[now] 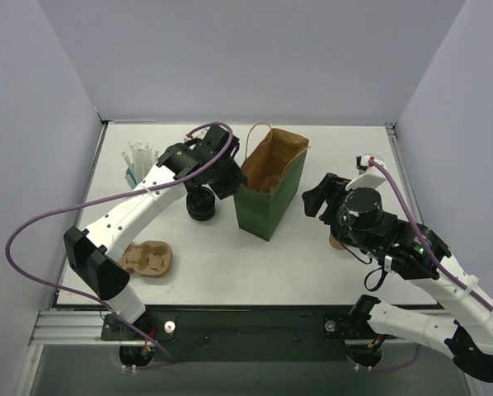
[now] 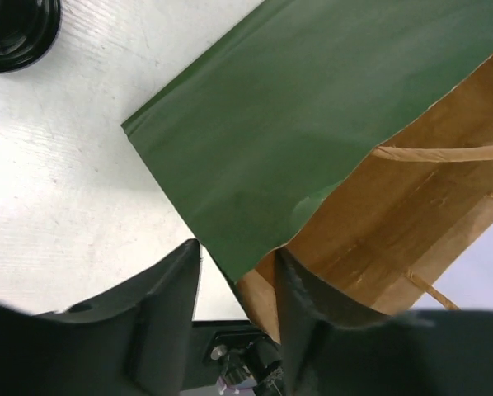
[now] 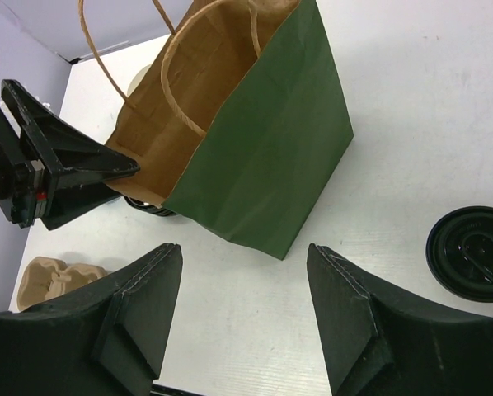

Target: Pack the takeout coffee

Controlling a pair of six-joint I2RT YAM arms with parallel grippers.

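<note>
Green bag (image 1: 263,210) rim between my left fingers (image 2: 312,322); grip I cannot tell. Takeout coffee (image 3: 473,252) beside my wide-open, empty right fingers (image 3: 354,330).

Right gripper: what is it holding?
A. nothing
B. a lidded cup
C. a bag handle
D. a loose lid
A: the right gripper is open, with only bare table between its fingers, and the bag stands beyond it.
</note>
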